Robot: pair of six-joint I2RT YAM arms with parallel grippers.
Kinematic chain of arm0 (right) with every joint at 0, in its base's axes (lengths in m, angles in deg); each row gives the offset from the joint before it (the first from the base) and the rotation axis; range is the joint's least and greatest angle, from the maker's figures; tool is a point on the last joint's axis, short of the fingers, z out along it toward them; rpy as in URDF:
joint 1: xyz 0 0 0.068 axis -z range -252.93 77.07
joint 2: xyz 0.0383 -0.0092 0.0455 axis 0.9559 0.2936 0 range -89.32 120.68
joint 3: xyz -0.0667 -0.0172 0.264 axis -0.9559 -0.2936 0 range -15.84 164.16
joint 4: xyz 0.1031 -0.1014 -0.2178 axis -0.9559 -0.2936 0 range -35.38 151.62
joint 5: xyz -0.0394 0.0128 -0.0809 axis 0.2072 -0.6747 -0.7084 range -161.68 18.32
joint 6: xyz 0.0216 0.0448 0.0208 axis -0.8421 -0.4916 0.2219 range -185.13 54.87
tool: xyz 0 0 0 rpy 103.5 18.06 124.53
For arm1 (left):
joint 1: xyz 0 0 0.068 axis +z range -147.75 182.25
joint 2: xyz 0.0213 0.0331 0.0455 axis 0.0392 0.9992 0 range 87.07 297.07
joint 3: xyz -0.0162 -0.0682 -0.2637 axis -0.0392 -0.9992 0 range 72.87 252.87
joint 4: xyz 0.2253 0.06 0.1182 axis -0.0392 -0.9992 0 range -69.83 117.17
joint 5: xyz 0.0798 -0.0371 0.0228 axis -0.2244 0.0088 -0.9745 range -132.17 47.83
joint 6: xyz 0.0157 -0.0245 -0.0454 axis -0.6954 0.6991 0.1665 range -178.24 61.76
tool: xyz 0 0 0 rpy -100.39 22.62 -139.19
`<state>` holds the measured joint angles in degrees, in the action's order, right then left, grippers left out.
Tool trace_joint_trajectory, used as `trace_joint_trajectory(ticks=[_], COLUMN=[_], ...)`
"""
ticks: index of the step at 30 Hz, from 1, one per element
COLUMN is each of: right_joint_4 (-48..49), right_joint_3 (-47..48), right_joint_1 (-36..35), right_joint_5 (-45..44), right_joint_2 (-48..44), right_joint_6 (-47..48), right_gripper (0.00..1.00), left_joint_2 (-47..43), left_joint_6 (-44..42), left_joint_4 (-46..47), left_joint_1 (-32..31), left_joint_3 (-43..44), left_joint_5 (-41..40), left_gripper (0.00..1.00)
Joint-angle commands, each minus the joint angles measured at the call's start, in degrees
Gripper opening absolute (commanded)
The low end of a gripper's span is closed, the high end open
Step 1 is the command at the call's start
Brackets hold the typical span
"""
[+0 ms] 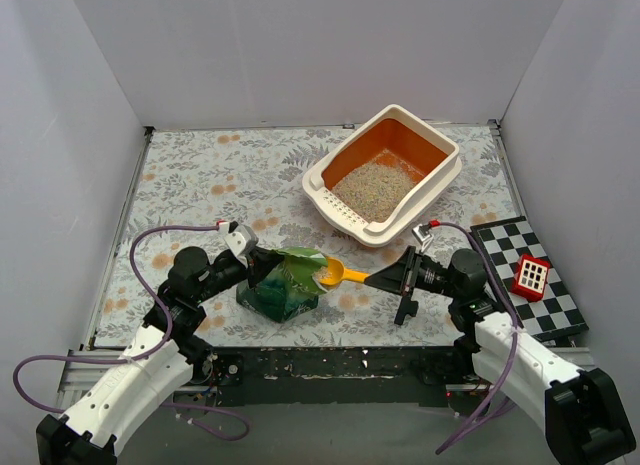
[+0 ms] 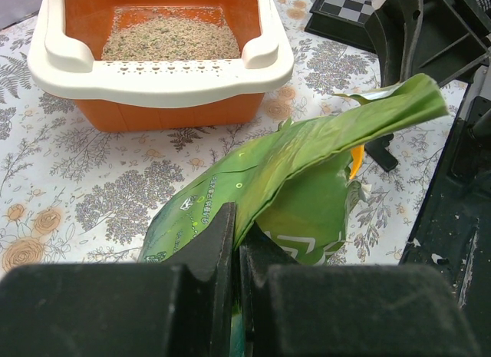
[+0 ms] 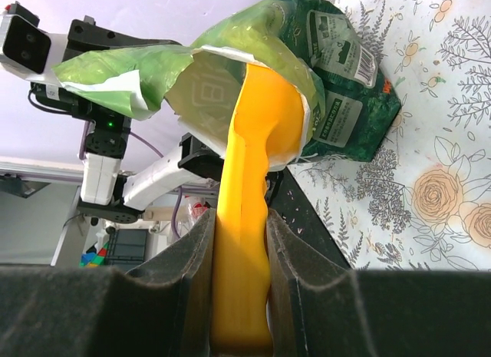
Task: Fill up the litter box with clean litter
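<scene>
One litter box (image 1: 341,207) lies diagonally, slots facing near-left.

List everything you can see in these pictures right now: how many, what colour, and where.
litter box: one, cream outside, orange inside, far right of the table
litter: one patch, beige-grey, inside the litter box
bag: one, green, near middle, mouth open
scoop: one, yellow, bowl in the bag's mouth
checkered board: one, black and white, near right edge
block: one, red with a white grid, on the checkered board
tablecloth: one, pale floral, covering the table
cables: two, purple, one on each arm
left arm: white and black, jaws shut on the bag's edge
right arm: white and black, jaws shut on the scoop's handle
</scene>
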<state>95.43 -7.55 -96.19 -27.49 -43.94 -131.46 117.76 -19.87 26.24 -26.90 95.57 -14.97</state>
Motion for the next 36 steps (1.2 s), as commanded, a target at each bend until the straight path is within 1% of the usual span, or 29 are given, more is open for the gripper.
trace_joint_trajectory(ticks=[1,6,14,27,33,36], right_joint_4=[-0.4,-2.8,-9.6,-27.1,-35.5,-37.6], right_joint_3=[-0.9,-1.5,-1.9,-0.6,1.5,2.4], right_joint_1=[1.8,3.1,4.7,5.2,5.2,5.2], right_joint_5=[-0.3,0.1,0.4,-4.5,-6.5,-7.3], right_joint_2=[-4.0,-7.7,-14.3,-30.1,-35.7,-37.7], right_joint_6=[-1.4,-2.1,-2.1,-2.6,-2.5,-3.1], right_gripper=[0.01,0.01,0.01,0.01,0.01,0.01], left_joint_2=[0.3,0.4,-0.4,-2.3,-3.1,-3.3], left_joint_6=[0.0,0.0,0.2,0.7,1.0,1.1], left_joint_4=[-1.0,-1.0,-1.1,-0.7,-0.9,-0.9], left_joint_1=[-0.4,-0.4,-0.4,-0.4,-0.4,-0.4], left_joint_3=[-1.3,-1.3,-1.3,-1.3,-1.2,-1.2], left_joint_5=[1.6,1.2,0.4,-2.7,-6.1,-6.9], left_gripper=[0.00,0.00,0.00,0.00,0.00,0.00])
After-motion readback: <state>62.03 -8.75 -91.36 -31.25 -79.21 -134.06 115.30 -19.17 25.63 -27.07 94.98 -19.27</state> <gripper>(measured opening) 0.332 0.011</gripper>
